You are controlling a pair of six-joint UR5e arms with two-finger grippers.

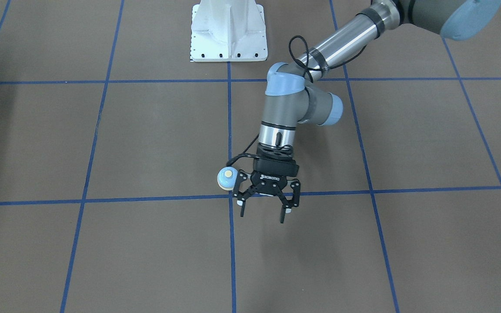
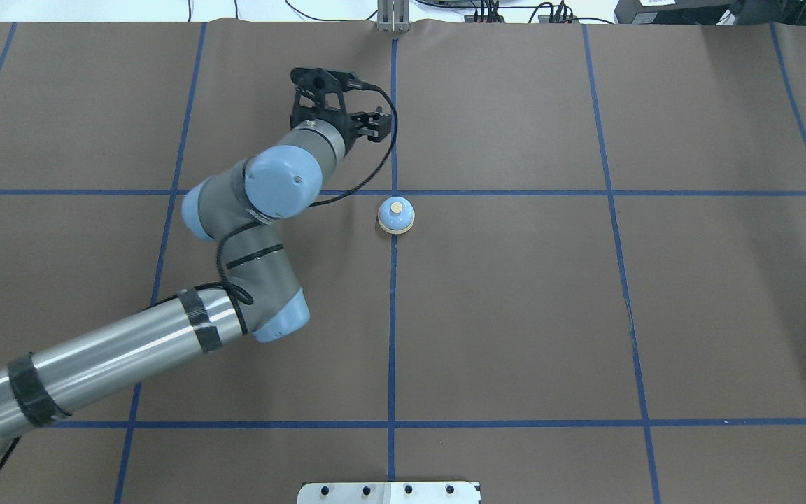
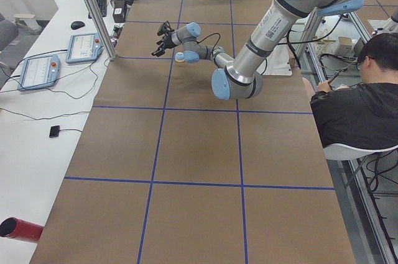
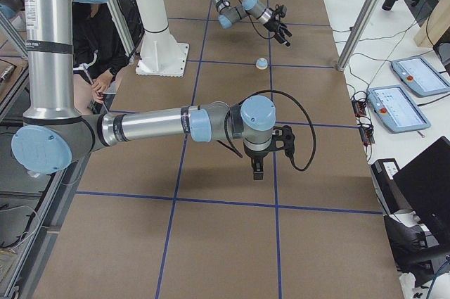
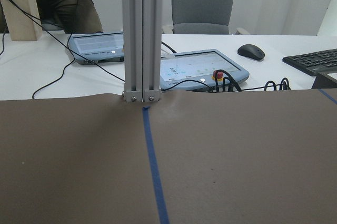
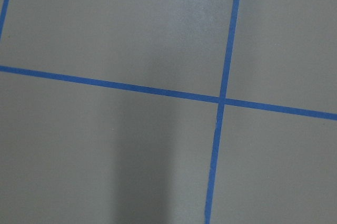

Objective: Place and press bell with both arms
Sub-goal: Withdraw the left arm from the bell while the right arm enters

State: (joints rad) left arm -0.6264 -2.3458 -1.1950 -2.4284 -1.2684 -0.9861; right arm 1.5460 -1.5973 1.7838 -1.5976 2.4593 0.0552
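The bell [image 2: 396, 215] is a light-blue dome with a cream button. It stands upright on the brown table mat by a blue tape crossing, and it also shows in the front view [image 1: 226, 178] and the right side view [image 4: 261, 63]. My left gripper [image 1: 262, 215] is open and empty. It is raised above the mat just past the bell on the far side [image 2: 343, 94], apart from it. My right gripper [image 4: 258, 167] hangs high over the mat far from the bell, and I cannot tell whether it is open or shut. Neither wrist view shows the bell or any fingers.
The white pedestal [image 1: 228, 34] stands at the robot side. An aluminium post [image 5: 141, 34] rises at the mat's far edge, with control pendants [image 5: 202, 71] and cables behind it. A seated person [image 3: 354, 102] is beside the table. A red cylinder [image 3: 18, 230] lies at the left end.
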